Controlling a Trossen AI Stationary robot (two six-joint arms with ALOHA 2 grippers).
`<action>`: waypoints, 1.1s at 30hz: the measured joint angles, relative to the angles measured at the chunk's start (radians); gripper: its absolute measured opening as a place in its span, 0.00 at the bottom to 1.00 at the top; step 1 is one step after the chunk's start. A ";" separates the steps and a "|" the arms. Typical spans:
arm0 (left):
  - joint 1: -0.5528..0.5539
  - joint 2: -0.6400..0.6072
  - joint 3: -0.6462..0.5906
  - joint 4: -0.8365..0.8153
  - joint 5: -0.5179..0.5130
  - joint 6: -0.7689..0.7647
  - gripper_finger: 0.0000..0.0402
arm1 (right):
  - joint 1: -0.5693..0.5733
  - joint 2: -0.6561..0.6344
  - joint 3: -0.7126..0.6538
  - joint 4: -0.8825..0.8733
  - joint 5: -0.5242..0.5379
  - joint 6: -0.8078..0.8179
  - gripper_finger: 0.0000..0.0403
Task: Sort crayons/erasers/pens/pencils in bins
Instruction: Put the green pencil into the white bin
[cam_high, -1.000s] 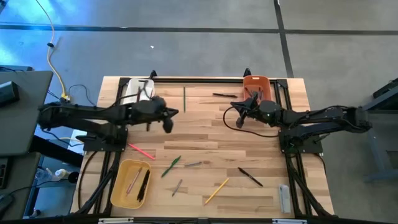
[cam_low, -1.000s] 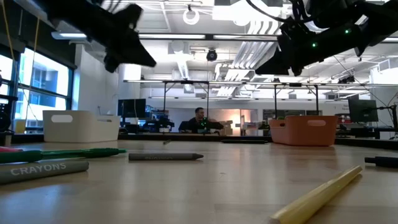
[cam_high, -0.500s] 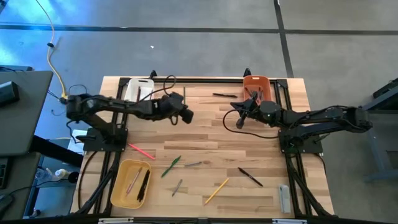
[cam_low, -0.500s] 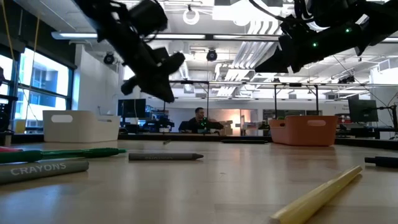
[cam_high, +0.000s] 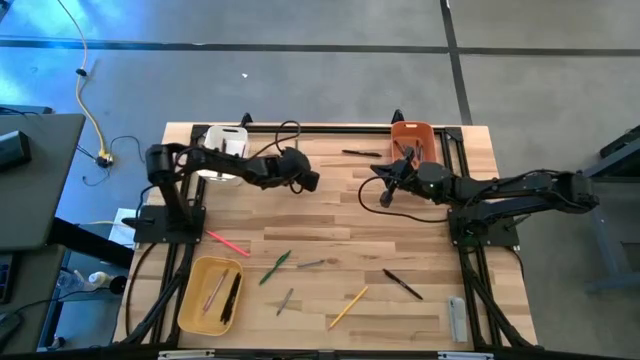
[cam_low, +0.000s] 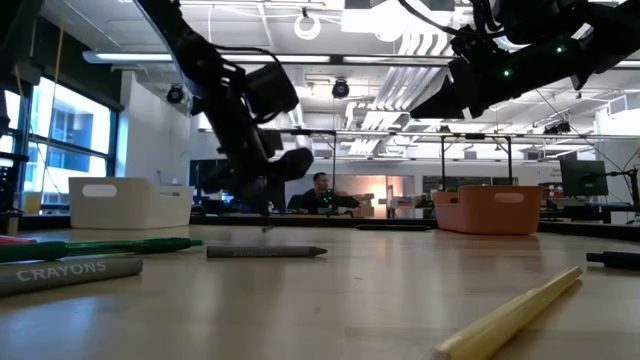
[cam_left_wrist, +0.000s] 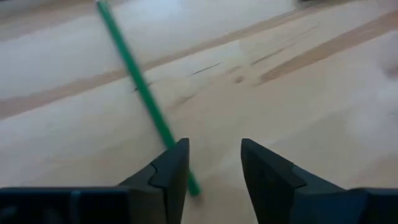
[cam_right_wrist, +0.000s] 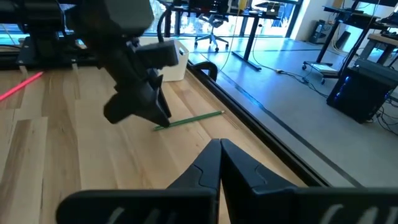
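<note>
A green pencil (cam_left_wrist: 134, 71) lies flat on the wooden table near its far edge; it also shows in the right wrist view (cam_right_wrist: 189, 119). My left gripper (cam_high: 312, 182) hangs open just over the pencil's near end (cam_left_wrist: 213, 163), pointing steeply down. The pencil passes beside one finger (cam_left_wrist: 171, 168), and I cannot tell whether they touch. My right gripper (cam_high: 385, 192) is shut (cam_right_wrist: 219, 152) and empty, above the table beside the orange bin (cam_high: 412, 140). The white bin (cam_high: 222, 142) stands at the far left and the yellow bin (cam_high: 210, 293), holding sticks, at the near left.
Loose sticks lie on the near half of the table: pink (cam_high: 227, 242), green (cam_high: 276, 266), grey (cam_high: 310, 264), yellow (cam_high: 348, 307), black (cam_high: 402, 285). Another black one (cam_high: 360, 153) lies near the orange bin. A grey flat bar (cam_high: 457, 320) sits at the near right corner.
My left gripper has swung from near the white bin toward the table's middle and has sunk low over the green pencil, tipping to point more steeply down. My right arm has kept still.
</note>
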 joint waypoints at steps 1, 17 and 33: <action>0.004 0.009 0.000 -0.001 -0.007 -0.011 0.35 | 0.000 0.000 0.000 0.000 0.000 0.000 0.00; 0.016 0.069 0.002 -0.044 -0.024 0.013 0.27 | 0.000 0.000 0.000 -0.001 -0.001 0.000 0.00; -0.022 -0.006 0.001 -0.299 0.066 0.273 0.01 | 0.000 0.000 0.000 -0.001 -0.001 0.000 0.00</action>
